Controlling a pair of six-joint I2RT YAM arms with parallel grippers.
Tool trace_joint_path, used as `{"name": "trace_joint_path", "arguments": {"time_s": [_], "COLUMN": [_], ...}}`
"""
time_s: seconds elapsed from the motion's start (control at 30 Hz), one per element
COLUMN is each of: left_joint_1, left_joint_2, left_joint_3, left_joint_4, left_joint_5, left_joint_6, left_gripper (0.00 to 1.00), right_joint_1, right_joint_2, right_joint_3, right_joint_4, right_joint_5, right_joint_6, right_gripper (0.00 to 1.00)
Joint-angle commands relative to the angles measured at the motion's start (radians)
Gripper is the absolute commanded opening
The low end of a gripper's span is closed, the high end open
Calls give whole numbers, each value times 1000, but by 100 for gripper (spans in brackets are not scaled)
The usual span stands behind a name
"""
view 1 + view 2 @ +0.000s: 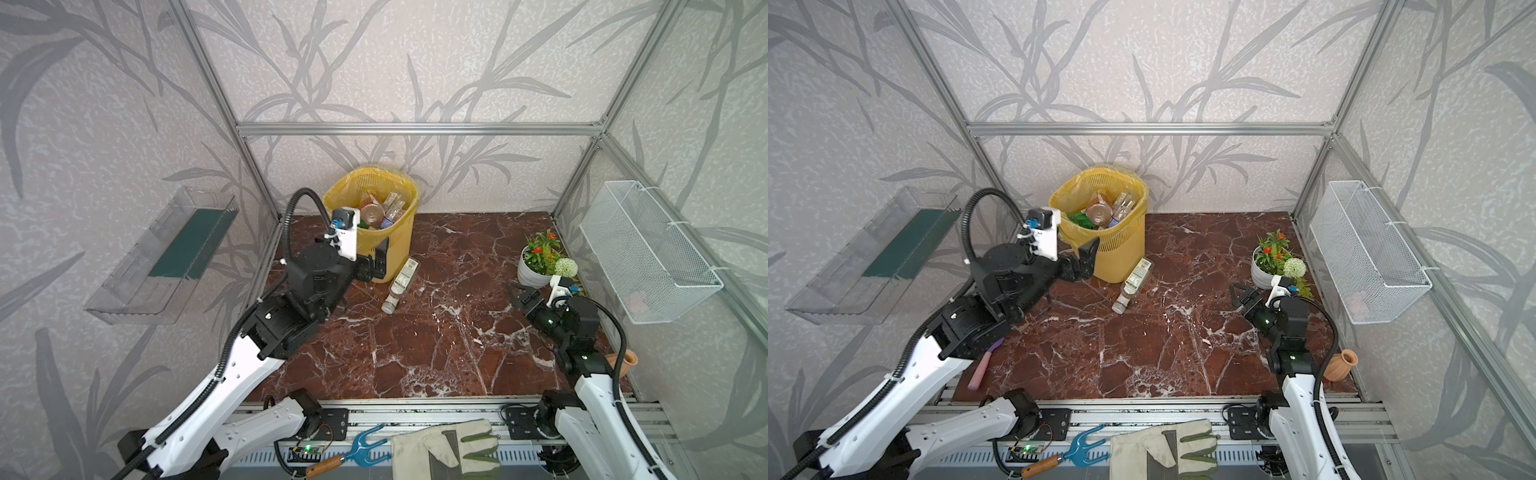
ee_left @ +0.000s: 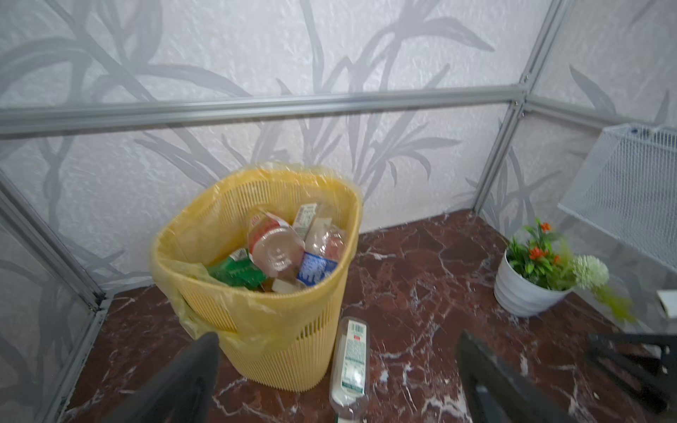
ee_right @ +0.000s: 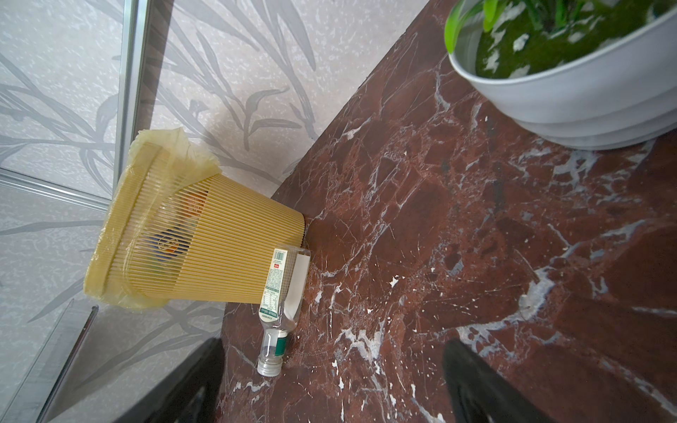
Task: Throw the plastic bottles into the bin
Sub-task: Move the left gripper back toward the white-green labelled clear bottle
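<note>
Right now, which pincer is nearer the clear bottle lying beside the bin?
Left. The left pincer hangs open in front of the bin, just beside the bottle. The right pincer sits open across the marble, by the flower pot.

Lab test booth, aluminium frame, wallpapered panels

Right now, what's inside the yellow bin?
The bin holds piled plastic bottles: a clear one base-up on top, a green one and a blue-labelled one beside it. Whatever lies under that top layer is covered; the count cannot be told.
</note>
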Motion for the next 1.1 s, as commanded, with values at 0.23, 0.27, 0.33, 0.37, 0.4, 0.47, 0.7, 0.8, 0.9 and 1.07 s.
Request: {"name": "trace_joint_path", "arguments": {"time_s": [0.23, 0.27, 0.33, 0.37, 0.4, 0.47, 0.7, 0.8, 0.9, 1.07], "left_joint_1": [-57, -57, -57, -55, -56, -55, -24, 3, 22, 51], "left_joint_2": [51, 61, 91, 114, 137, 199, 424, 498, 567, 643], "left_joint_3": [-322, -350, -392, -407, -407, -404, -347, -337, -323, -324], "left_joint_4": [33, 58, 112, 126, 126, 128, 156, 186, 191, 253], "left_joint_5": [-122, -125, -128, -141, -158, -173, -80, -26, -3, 55], "left_joint_6": [-260, -278, -288, -303, -325, -334, -298, -293, -289, -267], "left_gripper": [99, 99, 99, 99, 99, 92, 84, 84, 84, 79], "right_joint_1": [14, 14, 14, 14, 14, 14, 15, 14, 15, 15], "right_joint_2": [11, 11, 8, 6, 6, 5, 4, -1, -8, -14], "right_joint_3": [11, 11, 10, 9, 9, 9, 4, 1, -1, -1], "right_joint_4": [20, 18, 12, 11, 10, 9, 8, 5, -2, -7], "right_joint_5": [-6, -6, -4, -3, -2, -3, -3, -2, 3, 6], "right_joint_6": [11, 9, 9, 9, 11, 12, 12, 14, 11, 8], "right_gripper": [93, 93, 93, 93, 93, 93, 93, 93, 93, 93]}}
